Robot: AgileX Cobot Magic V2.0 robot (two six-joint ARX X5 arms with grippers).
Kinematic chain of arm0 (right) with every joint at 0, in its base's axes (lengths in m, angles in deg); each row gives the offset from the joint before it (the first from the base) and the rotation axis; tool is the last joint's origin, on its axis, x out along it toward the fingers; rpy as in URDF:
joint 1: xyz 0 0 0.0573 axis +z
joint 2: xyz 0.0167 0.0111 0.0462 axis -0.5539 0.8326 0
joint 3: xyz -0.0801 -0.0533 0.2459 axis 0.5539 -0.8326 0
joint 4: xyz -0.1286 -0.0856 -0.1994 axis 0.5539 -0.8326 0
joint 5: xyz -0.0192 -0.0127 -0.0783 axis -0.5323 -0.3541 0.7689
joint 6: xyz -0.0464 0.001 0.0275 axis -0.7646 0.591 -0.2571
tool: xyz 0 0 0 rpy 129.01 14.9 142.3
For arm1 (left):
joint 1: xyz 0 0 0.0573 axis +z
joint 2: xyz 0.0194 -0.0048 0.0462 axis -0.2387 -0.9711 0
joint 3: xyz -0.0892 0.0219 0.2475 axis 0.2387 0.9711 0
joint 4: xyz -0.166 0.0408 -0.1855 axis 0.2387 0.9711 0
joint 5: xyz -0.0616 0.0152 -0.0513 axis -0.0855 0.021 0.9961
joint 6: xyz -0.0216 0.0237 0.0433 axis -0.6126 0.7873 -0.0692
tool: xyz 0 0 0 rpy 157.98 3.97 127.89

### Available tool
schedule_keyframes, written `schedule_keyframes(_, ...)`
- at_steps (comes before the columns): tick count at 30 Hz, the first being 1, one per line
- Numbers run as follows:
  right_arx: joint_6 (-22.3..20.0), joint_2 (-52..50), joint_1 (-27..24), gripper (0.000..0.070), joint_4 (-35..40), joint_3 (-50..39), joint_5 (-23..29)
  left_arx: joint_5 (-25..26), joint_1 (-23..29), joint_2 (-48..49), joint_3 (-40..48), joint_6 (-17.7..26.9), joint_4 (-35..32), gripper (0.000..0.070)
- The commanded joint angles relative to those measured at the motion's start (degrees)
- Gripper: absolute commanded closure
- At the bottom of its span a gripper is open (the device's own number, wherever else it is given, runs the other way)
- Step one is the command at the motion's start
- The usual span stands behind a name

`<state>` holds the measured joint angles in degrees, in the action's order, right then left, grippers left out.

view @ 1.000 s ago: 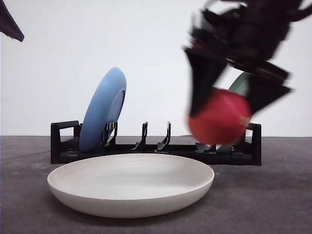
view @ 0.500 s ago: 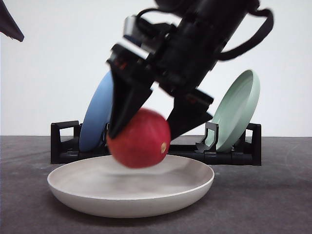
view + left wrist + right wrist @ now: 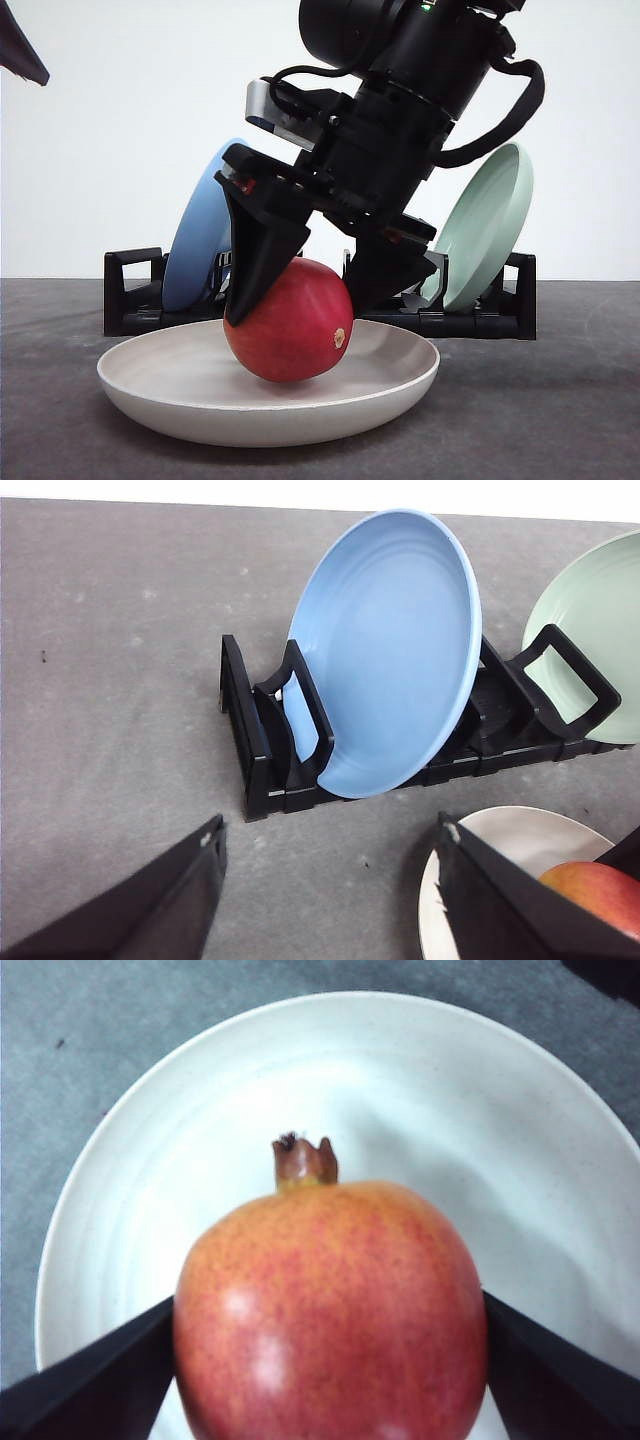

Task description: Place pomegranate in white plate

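blue plate upright on edge in a black rack, leaning a little, its concave face to the camera. green plate in the same rack, at the far end from the blue one, partly cut off by the frame edge. rack sits on a grey speckled table. white plate lies near the rack, apart from it; pomegranate inside it, red with yellow blush. left gripper: two dark fingers spread wide, nothing between them.
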<state>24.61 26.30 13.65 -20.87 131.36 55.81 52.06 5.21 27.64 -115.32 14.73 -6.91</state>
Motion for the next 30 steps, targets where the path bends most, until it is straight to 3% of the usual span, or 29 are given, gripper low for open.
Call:
schedule_keyframes(1, -0.4, 1.1, 0.7, 0.0177, 0.7, 0.8, -0.1, 0.3, -0.2, -0.3, -0.3, -0.4, -0.4, 0.0306)
schedule_keyframes(9, -0.5, 2.1, 0.9, 0.0144, -0.4, 0.8, 0.0, 0.3, -0.2, -0.3, -0.3, -0.4, -0.4, 0.0306)
schedule_keyframes(11, -0.5, 2.1, 1.0, 0.0106, -0.6, 0.8, 0.0, 0.3, -0.2, -0.3, -0.3, -0.4, -0.4, 0.0306)
schedule_keyframes(13, -0.4, 2.1, 1.3, 0.0021, -0.5, 0.8, 0.0, 0.3, -0.2, -0.3, -0.3, -0.4, -0.4, 0.0306)
schedule_keyframes(15, -0.4, 1.6, 1.3, 0.0000, -0.6, 1.0, 0.0, 0.3, -0.2, -0.3, -0.3, -0.4, -0.4, 0.0306)
schedule_keyframes(22, -3.2, -5.2, 0.5, 0.0003, 0.5, 1.4, 2.8, 0.3, -0.2, -0.3, -0.3, -0.4, -0.3, 0.0306)
schedule_keyframes(24, -5.0, -8.0, 0.0, 0.0054, 2.3, 0.5, 4.1, 0.3, -0.2, -0.3, -0.3, -0.4, -0.3, 0.0306)
schedule_keyframes(26, -5.5, -11.1, -1.1, 0.0099, 5.9, -1.6, 3.6, 0.3, -0.2, -0.3, -0.3, -0.4, -0.3, 0.0306)
schedule_keyframes(30, -5.5, -17.1, -5.1, 0.0109, 10.6, -6.8, -0.5, 0.3, -0.2, -0.3, -0.3, -0.4, -0.2, 0.0306)
